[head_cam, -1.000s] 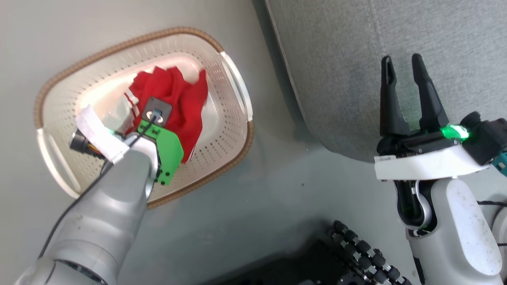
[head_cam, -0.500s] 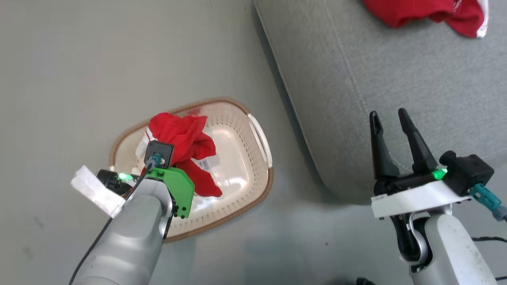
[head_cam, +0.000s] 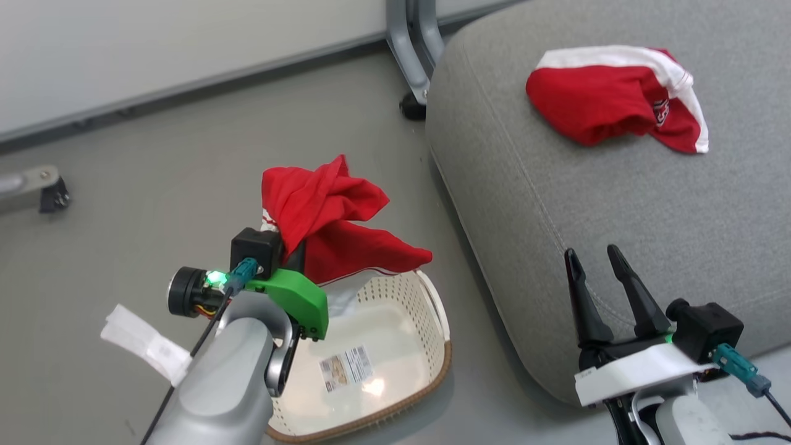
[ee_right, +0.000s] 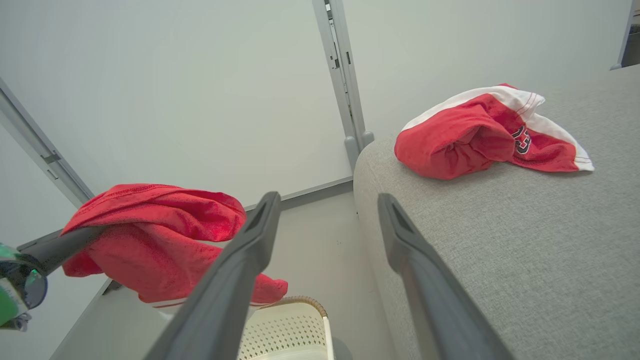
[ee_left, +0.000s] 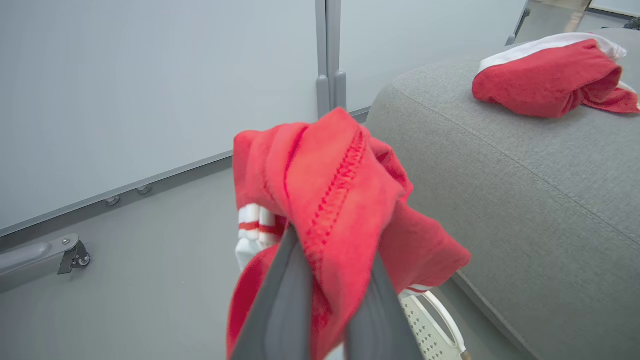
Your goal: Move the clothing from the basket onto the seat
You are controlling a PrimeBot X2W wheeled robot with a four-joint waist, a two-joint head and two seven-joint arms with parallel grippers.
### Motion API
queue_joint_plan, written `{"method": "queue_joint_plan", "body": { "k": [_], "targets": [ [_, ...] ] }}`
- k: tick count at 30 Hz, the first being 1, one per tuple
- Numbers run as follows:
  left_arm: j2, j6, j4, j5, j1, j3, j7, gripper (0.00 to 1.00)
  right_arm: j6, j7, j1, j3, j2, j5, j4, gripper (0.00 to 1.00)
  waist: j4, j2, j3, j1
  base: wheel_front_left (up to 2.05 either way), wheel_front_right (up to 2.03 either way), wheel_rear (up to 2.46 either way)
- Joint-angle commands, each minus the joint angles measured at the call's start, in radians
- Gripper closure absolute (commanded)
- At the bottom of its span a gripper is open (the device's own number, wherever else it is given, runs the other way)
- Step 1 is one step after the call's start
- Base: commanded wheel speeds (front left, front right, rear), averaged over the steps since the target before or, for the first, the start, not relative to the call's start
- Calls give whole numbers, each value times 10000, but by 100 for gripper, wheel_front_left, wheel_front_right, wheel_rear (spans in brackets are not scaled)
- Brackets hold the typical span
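Note:
My left gripper (head_cam: pixel 295 250) is shut on one red piece of clothing (head_cam: pixel 327 210), which hangs bunched above the far rim of the basket (head_cam: pixel 426 321). In the left wrist view the cloth (ee_left: pixel 330 175) drapes over both fingers (ee_left: pixel 280 305), showing white striped trim. The cream basket holds just a label sticker (head_cam: pixel 346 368). A second red-and-white garment (head_cam: pixel 605 105) with a dark emblem lies on the grey seat (head_cam: pixel 618 216). My right gripper (head_cam: pixel 590 253) stands open and bare at the seat's near corner, its fingers (ee_right: pixel 240 260) spread wide.
A grey metal post and its foot (head_cam: pixel 414 55) stand by the seat's far left corner, against a pale wall panel. A caster bracket (head_cam: pixel 37 185) sits on the grey floor at the far left. Open floor lies between basket and seat.
The head view has tilted up, bringing the seat's top and wall into view. My left gripper has lifted the red garment out of the basket. The right gripper has stayed open.

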Motion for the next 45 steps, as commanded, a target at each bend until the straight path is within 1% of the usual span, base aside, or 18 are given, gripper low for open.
{"method": "queue_joint_plan", "body": {
  "k": [1, 5, 7, 10, 17, 20, 23, 28, 30, 34, 37, 43, 45],
  "targets": [
    [13, 85, -508, 186, 402, 230, -32, 100, -14, -3, 240, -1, -20, -89, 20, 0, 430, 0, -1111, 1, 0, 0, 0],
    [-8, 64, -2175, 558, 1130, 1032, -33, 100, -14, -3, 420, -14, 18, -75, 24, 0, 525, 0, -1398, 1, 0, 0, 0],
    [34, 72, -2945, 1020, 1454, 1310, -33, 100, -14, -3, 529, 30, 20, -76, 28, 0, 565, 0, -1530, 1, 0, 0, 0],
    [-63, 101, -4127, 1315, 1938, 1901, -35, 100, -14, -3, 588, 62, 18, -73, 52, 0, 626, 0, -1705, 1, 0, 0, 0],
    [-310, -513, -6896, 1604, 3031, 3241, -34, 100, -14, -3, 726, 275, -45, -132, 80, 0, 680, 0, -1959, 1, 0, 0, 0],
    [-371, -882, -7845, 1767, 3439, 3550, -25, 100, -14, -3, 758, 304, -8, -159, 87, 0, 690, 0, -2024, 1, 0, 0, 0],
    [-401, -1193, -8578, 1843, 3637, 3553, -20, 100, -14, -3, 797, 276, 6, -150, 86, 0, 741, 0, -2052, 1, 0, 0, 0],
    [-406, -1352, -9560, 1052, 3758, 3006, -21, 100, -14, -3, 839, 234, -12, -172, 65, 0, 834, 0, -2032, 1, 0, 0, 0],
    [-406, -1472, -9787, 1029, 3720, 2753, -21, 100, -14, -3, 785, 246, -2, -166, 75, 0, 821, 0, -1995, 1, 0, 0, 0],
    [-406, -1548, -9954, 744, 3752, 2401, -21, 100, -14, -3, 726, 268, -2, -181, 135, 0, 785, 0, -1980, 1, 0, 0, 0],
    [-404, -1327, -9950, 556, 3807, 2155, -21, 100, -14, -3, 692, 278, -30, -163, 166, 0, 760, 0, -1974, 1, 0, 0, 0],
    [-403, -1202, -9983, 557, 3758, 1876, -21, 100, -14, -3, 548, 273, -92, -110, 140, 0, 675, 0, -1941, 1, 0, 0, 0],
    [-402, -1179, -9969, 543, 3704, 1915, -21, 100, -14, -3, 503, 255, -88, 199, 83, 0, 655, 0, -1933, 1, 0, 0, 0]
  ]
}}
